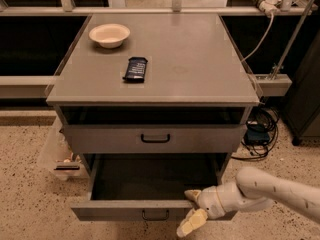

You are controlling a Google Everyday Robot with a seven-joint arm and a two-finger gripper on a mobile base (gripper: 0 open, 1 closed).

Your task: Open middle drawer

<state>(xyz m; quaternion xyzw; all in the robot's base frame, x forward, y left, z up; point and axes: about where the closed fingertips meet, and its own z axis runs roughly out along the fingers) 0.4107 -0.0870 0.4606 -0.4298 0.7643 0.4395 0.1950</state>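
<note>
The middle drawer (120, 211) has a low grey front and stands pulled far out, showing its dark empty inside. Its small black loop handle (155, 215) sits at the centre of the front. My gripper (191, 209) is at the drawer front, just right of the handle and not on it. Its fingers are apart: the upper finger (192, 194) lies at the front's top edge, and the pale lower fingertip (192, 224) hangs in front of the panel. My white arm (270, 191) comes in from the lower right. The lowest drawer is hidden.
The taller-fronted upper drawer (100, 139) is partly open, with its handle (155, 138) at centre. On the cabinet top (200, 59) lie a white bowl (109, 35) and a dark packet (136, 69). Cables (260, 129) lie on the floor at right, and a clear bin (57, 156) stands at left.
</note>
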